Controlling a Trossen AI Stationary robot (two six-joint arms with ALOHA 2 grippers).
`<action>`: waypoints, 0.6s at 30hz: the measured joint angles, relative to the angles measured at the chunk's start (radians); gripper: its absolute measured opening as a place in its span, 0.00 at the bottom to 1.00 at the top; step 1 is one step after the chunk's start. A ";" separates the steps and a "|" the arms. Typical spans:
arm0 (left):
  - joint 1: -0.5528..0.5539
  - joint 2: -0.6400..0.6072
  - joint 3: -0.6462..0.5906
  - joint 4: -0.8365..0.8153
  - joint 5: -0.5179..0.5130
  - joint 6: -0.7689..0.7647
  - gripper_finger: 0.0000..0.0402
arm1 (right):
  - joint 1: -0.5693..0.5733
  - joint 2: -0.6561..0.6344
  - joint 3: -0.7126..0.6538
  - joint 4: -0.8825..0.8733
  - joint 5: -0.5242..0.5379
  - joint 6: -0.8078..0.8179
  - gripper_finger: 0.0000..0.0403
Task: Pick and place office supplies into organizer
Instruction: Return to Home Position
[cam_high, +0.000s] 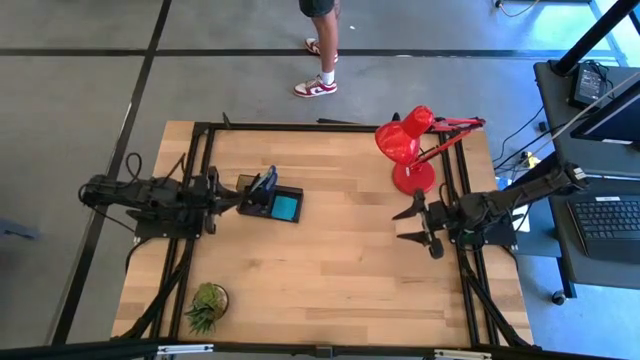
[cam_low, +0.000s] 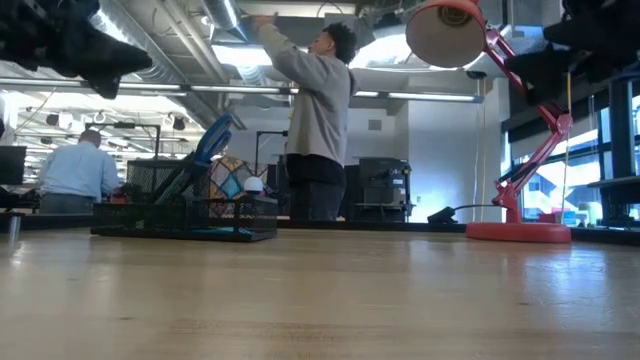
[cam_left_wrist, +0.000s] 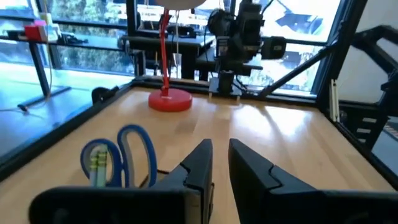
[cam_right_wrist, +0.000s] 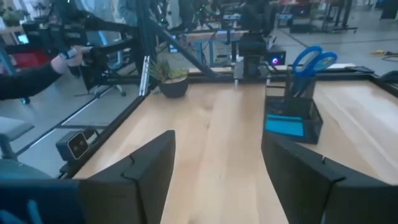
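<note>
The black organizer stands on the table's left half. Blue-handled scissors and pens stand upright in its cup section, and the cyan sticky-note pad lies in its low compartment. My left gripper hovers just left of the cup, raised off the table and pointing at the right edge, its fingers open by a narrow gap. My right gripper is partly open near the right edge, raised, pointing left toward the organizer. Neither holds anything.
A red desk lamp stands at the far right, its base close to my right gripper. A small potted plant sits at the near left corner. Bare wood lies between the two grippers. A person stands beyond the far edge.
</note>
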 joint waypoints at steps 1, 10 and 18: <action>0.000 0.000 -0.006 0.008 0.000 -0.004 0.12 | -0.006 -0.023 -0.014 -0.004 0.000 -0.001 0.60; 0.000 0.000 -0.111 0.129 0.007 -0.015 0.11 | -0.024 -0.201 -0.156 0.033 0.000 0.002 0.60; 0.000 0.004 -0.157 0.188 0.009 -0.031 0.11 | -0.024 -0.241 -0.155 0.022 0.000 -0.029 0.60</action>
